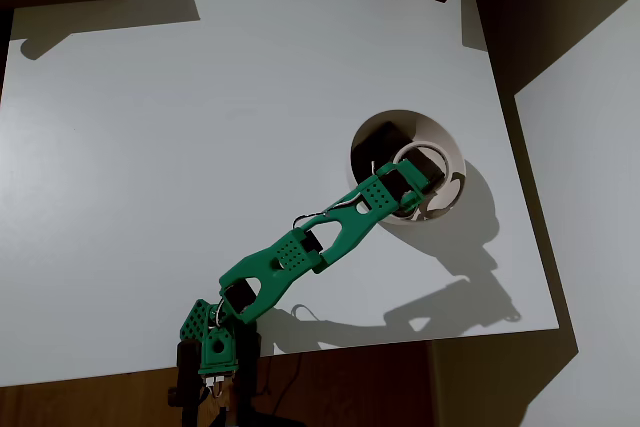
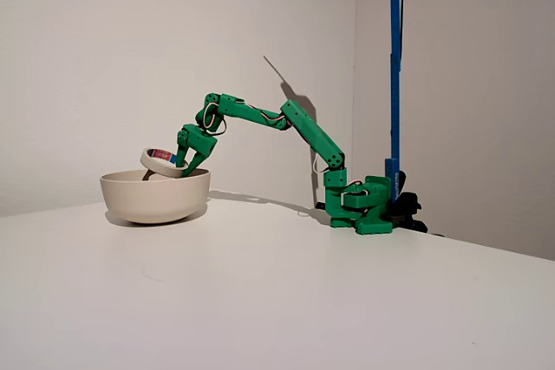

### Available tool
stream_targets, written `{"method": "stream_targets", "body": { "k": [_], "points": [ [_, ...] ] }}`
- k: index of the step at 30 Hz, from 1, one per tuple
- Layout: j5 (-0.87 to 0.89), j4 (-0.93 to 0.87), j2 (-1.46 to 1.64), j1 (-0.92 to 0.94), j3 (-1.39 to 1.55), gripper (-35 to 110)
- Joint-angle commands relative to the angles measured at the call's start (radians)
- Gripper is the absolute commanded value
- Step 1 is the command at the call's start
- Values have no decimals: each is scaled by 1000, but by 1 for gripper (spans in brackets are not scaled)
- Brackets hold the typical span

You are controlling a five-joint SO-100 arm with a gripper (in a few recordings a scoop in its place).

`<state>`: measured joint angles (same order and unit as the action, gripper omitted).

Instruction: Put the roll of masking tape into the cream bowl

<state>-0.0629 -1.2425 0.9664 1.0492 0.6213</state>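
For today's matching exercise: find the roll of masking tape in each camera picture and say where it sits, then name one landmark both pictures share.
Overhead view: the roll of masking tape is right of centre, over the cream bowl, at the green arm's tip.
Fixed view: the tape is at left, tilted, held by the gripper just above the bowl's rim.
Shared landmark: the cream bowl directly beneath the tape.

The green two-finger gripper [image 2: 178, 162] hangs over the round, deep cream bowl [image 2: 156, 197], whose open mouth lies just below it, its smooth walls closing in all around. Beyond that rim, the white tabletop [image 1: 200, 147] spreads bare.
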Motion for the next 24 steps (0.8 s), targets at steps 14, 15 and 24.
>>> {"method": "stream_targets", "body": {
  "k": [14, 15, 24],
  "points": [
    [91, 2, 107, 14, -138, -6],
    [101, -3, 126, 14, -140, -8],
    [161, -135, 362, -78, -140, -8]
  ]
}}
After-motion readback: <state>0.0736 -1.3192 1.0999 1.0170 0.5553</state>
